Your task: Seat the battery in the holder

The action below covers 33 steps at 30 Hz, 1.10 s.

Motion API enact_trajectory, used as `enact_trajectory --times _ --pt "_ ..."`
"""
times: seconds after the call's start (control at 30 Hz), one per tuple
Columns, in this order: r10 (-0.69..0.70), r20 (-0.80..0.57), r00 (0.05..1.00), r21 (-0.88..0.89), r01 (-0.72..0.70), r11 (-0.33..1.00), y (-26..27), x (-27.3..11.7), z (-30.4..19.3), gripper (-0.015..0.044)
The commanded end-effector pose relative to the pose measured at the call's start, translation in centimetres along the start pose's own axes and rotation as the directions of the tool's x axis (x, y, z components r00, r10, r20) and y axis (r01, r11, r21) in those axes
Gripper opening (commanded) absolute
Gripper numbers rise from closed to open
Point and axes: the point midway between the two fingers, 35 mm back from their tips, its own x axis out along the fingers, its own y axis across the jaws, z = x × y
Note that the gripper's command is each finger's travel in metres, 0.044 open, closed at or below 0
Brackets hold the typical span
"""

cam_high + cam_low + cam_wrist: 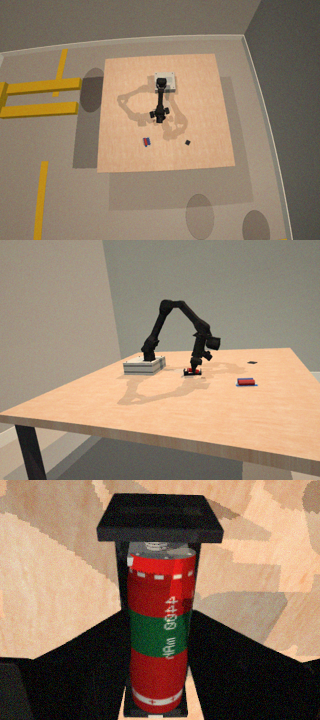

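Observation:
The black holder (184,372) (160,525) stands on the table in front of the arm's base; the top view does not show it under the arm. My gripper (194,371) (159,620) is shut on the red battery (189,369) (157,595), which has a green band. The battery lies lengthwise over the holder, tilted, its base-side end higher in the exterior view. In the wrist view the coil spring (156,545) shows between the battery's dashed end and the wide end wall. The plus-marked end is near the holder's other end. Contact there is unclear.
A red cylinder (145,141) (246,382) and a blue one (148,141) (245,379) lie on a small pad. A small dark square (187,142) (252,362) lies on the table (124,160) (129,420). The arm stands on a pale box (171,76) (139,368).

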Motion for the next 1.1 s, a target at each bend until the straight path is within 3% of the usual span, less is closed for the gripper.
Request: enact_trajectory --times 0.0,1.07 --pt "0.003 0.04 0.999 -0.004 -0.003 1.0 0.0 0.08 0.42 0.0078" --pt "0.001 0.194 0.981 -0.012 0.001 1.0 0.04 0.57 -0.21 0.0078"
